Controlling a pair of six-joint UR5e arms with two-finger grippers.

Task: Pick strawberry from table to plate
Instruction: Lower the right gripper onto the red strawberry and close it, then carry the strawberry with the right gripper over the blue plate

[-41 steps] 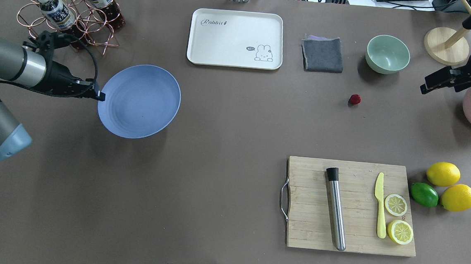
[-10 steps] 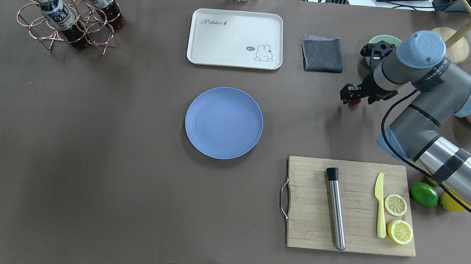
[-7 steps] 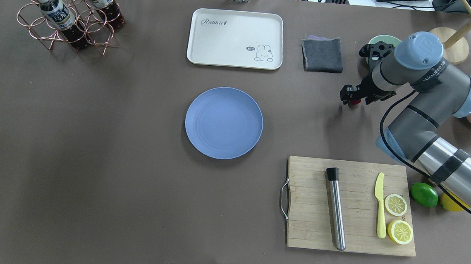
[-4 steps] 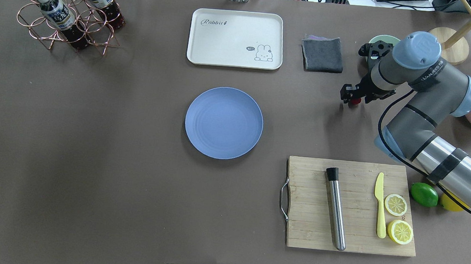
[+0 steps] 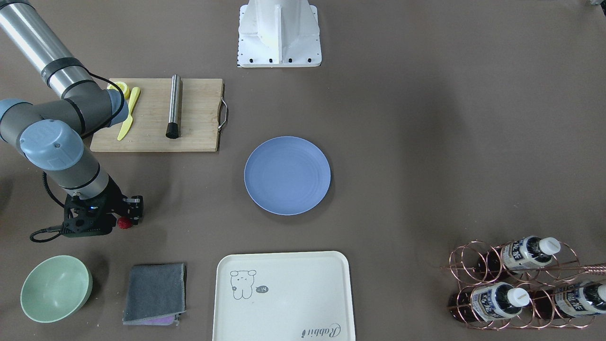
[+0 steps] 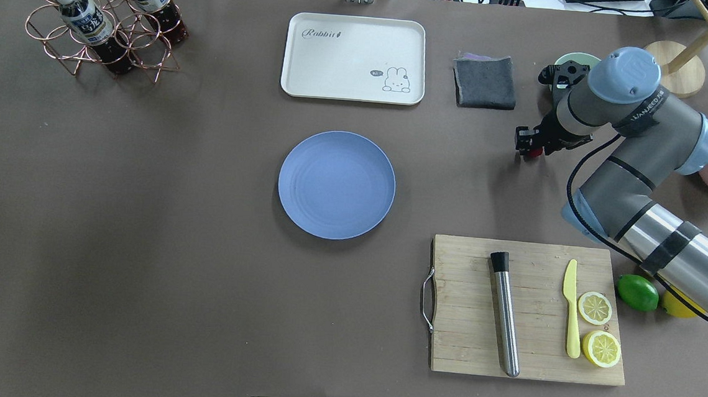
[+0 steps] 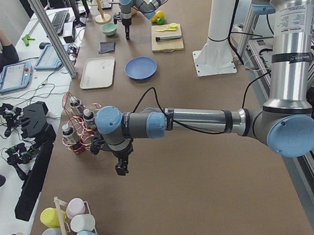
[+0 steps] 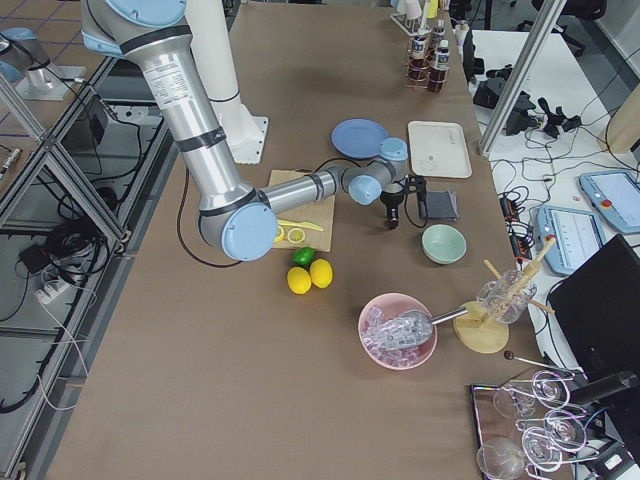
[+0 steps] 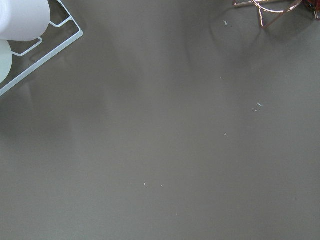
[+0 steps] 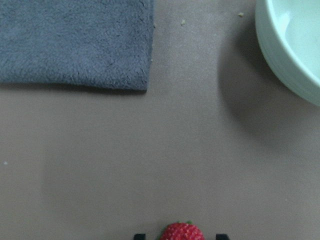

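The strawberry (image 6: 533, 151) is a small red berry lying on the table (image 6: 198, 287), right of centre. My right gripper (image 6: 528, 145) stands low over it, open, one finger on each side. In the right wrist view the strawberry (image 10: 182, 232) sits at the bottom edge, with a gap to each black fingertip (image 10: 139, 236). The blue plate (image 6: 336, 185) lies flat at the table's middle, well to the left of the berry, with nothing on it. My left gripper (image 7: 120, 167) shows only in the exterior left view, over bare table, and I cannot tell its state.
A grey cloth (image 6: 485, 81) and a mint bowl (image 5: 56, 288) lie just beyond the berry. The cream tray (image 6: 354, 58) is behind the plate. A cutting board (image 6: 530, 310) holds a steel muddler, a knife and lemon halves. The bottle rack (image 6: 102, 19) stands far left.
Earlier the left gripper held the plate at the left. The plate now lies at the centre and that arm has left the overhead view. The right arm came down over the strawberry.
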